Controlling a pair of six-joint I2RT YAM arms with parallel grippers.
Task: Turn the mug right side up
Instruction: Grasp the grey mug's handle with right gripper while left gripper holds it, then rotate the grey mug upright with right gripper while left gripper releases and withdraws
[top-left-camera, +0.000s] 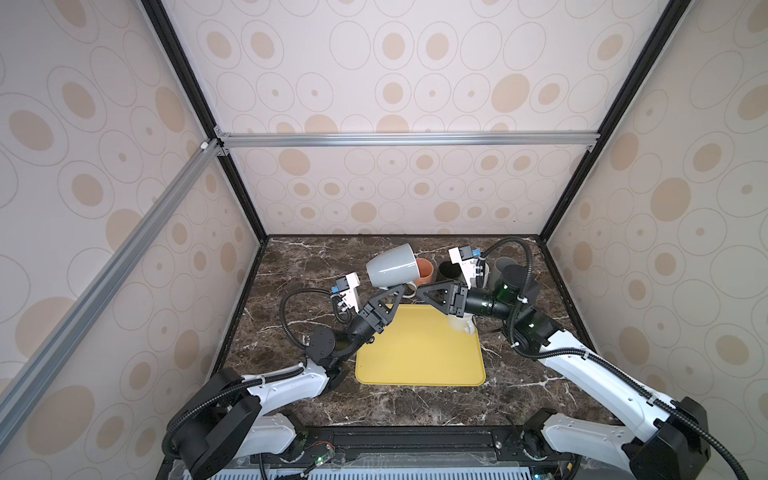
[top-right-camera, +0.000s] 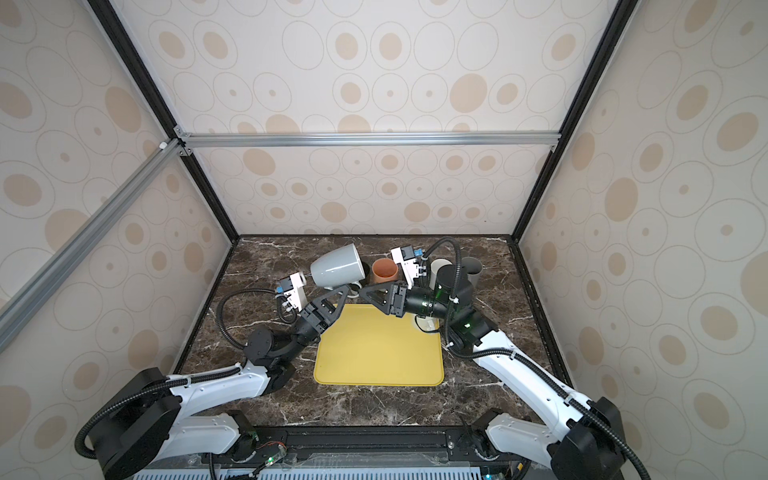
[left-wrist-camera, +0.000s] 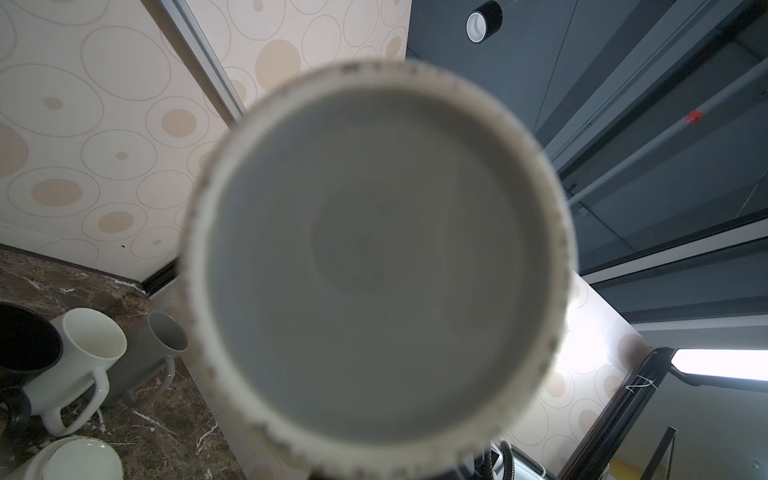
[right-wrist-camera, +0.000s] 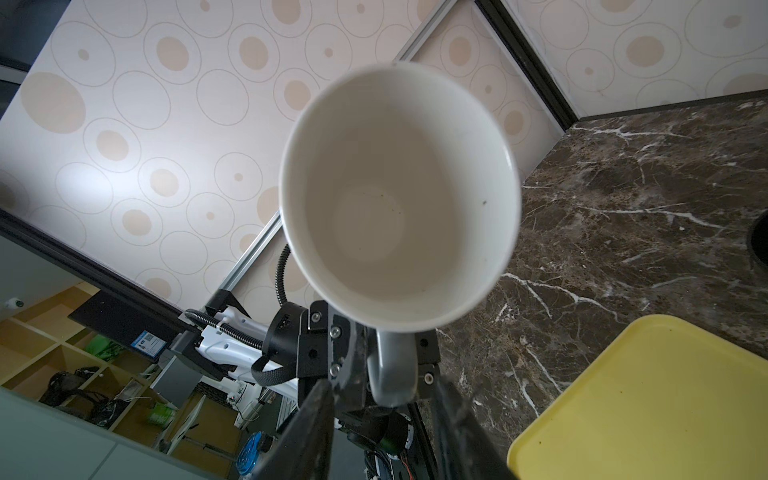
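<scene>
In both top views the light grey ceramic mug (top-left-camera: 392, 266) (top-right-camera: 336, 266) hangs in the air at the centre of the frame, just over the upper edge of the yellow plastic tray (top-left-camera: 419, 361). It lies on its side, mouth turned right, handle pointing down. The left gripper (top-left-camera: 400, 289) is clamped on that handle. The right gripper (top-left-camera: 420, 293) sits just right of it; in the right wrist view its fingers (right-wrist-camera: 316, 415) stand apart on either side of the handle. An orange cup (top-left-camera: 426, 270) stands behind on the dark marble tabletop (top-left-camera: 291, 266)

Left end effector (top-left-camera: 400, 288) is clamped, while right end effector (top-left-camera: 419, 291) faces it, jaws parted.
</scene>
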